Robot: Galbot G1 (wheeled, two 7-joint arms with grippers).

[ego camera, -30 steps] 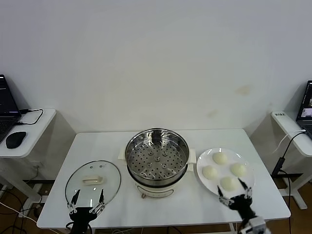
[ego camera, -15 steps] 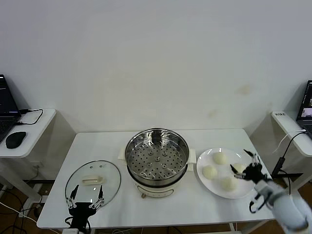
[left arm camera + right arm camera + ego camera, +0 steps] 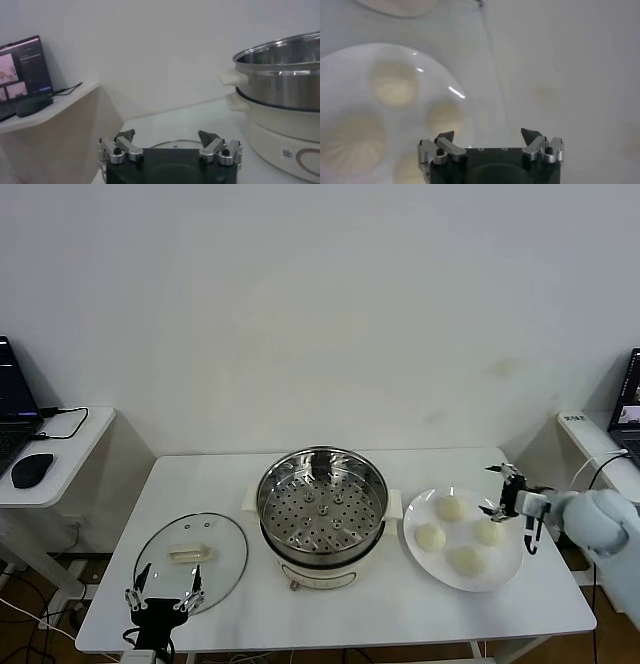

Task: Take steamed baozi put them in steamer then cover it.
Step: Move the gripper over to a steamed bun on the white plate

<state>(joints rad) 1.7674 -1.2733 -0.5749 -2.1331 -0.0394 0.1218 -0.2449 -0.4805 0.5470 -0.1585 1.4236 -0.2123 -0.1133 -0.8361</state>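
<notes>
White table [image 3: 420,604] w/ the steamer [image 3: 322,502] at centre: shiny perforated steel basket on a cream cooker base, uncovered, nothing inside. The cover [image 3: 191,558], clear glass lid w/ cream handle, lies flat on the table on the robot's left of the steamer, near the front edge. On the other side, just beside the steamer, a white plate [image 3: 505,572] holds the four steamed baozi [image 3: 450,508], all on the plate, close together, roughly in a diamond. Right gripper [image 3: 503,489] hangs above the plate's far-right edge, beside the rearmost buns, fingers spread apart, nothing between them, not touching any bun; its arm comes in from the right side of the head view. Right wrist view: plate [image 3: 350,65] and buns [image 3: 395,84] below the spread fingertips [image 3: 445,136], blurred. Left gripper [image 3: 160,596] is held up at the table's front edge, just at the near rim of the cover, fingers likewise apart & holding nothing. Left wrist view: steamer [image 3: 280,75] close by, cover rim [image 3: 172,145] just past the fingers [image 3: 125,135]. Side desk [image 3: 70,454] to the left w/ a laptop [image 3: 15,409] & a mouse [image 3: 31,470]; another laptop [image 3: 628,404] at far right.
</notes>
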